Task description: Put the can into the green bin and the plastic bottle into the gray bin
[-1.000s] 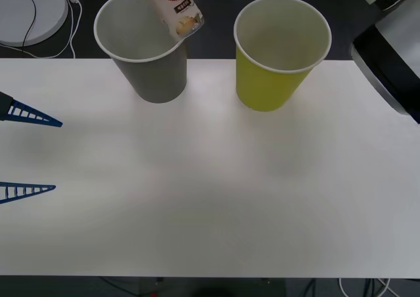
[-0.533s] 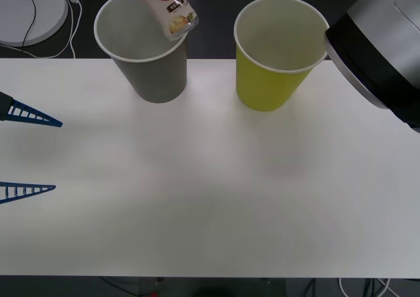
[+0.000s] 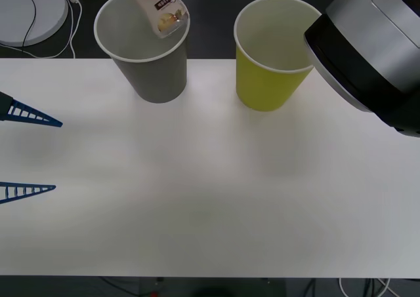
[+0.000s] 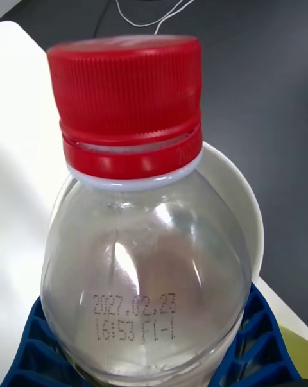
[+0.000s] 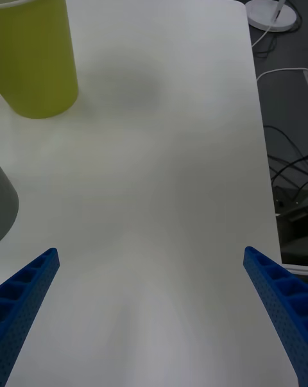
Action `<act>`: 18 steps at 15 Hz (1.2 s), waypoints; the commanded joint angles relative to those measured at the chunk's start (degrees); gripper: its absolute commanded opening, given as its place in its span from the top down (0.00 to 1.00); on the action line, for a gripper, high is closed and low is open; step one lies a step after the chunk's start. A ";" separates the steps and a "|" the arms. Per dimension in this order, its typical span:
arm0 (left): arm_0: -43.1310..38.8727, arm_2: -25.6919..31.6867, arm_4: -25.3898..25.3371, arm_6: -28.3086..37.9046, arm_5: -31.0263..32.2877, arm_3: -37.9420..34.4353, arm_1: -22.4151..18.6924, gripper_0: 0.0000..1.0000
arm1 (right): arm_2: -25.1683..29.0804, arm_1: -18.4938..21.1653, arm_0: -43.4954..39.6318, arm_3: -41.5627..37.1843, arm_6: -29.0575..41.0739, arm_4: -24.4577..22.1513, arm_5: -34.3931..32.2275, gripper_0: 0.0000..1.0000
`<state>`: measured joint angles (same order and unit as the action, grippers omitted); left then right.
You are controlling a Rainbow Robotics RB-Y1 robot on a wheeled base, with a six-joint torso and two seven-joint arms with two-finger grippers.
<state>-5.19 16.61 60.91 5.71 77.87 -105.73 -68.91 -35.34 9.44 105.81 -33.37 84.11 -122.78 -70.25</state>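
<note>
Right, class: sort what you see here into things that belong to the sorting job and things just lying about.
Belongs to the job:
- plastic bottle, held by the right gripper above the gray bin
- green bin
- left gripper, open, waiting at the table's left edge

Just lying about:
- white round lamp base and its cables, beyond the table

At the frame's top, the plastic bottle (image 3: 157, 7) hangs tilted over the open mouth of the gray bin (image 3: 146, 51), its base low. The green bin (image 3: 272, 58) stands beside it to the right. My right arm (image 3: 367, 48) fills the upper right; my left gripper (image 3: 29, 154) waits spread at the left edge over the white table (image 3: 210, 192).
</note>
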 commanded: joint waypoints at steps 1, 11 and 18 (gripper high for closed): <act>0.00 0.00 0.00 0.00 0.00 0.00 0.00 0.00 | 0.01 -0.74 0.28 1.03 0.00 -0.09 1.25 1.00; 0.00 0.00 0.00 0.00 0.00 0.00 0.00 0.00 | 0.01 -1.36 0.72 1.38 0.00 -0.17 1.60 0.15; 0.00 0.00 0.00 0.00 0.00 0.00 0.00 0.00 | 0.01 -1.36 0.72 1.38 -0.09 0.27 3.45 0.00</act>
<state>-5.19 16.61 60.91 5.71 77.87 -105.73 -68.91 -35.33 8.08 106.49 -31.98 84.03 -122.55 -66.82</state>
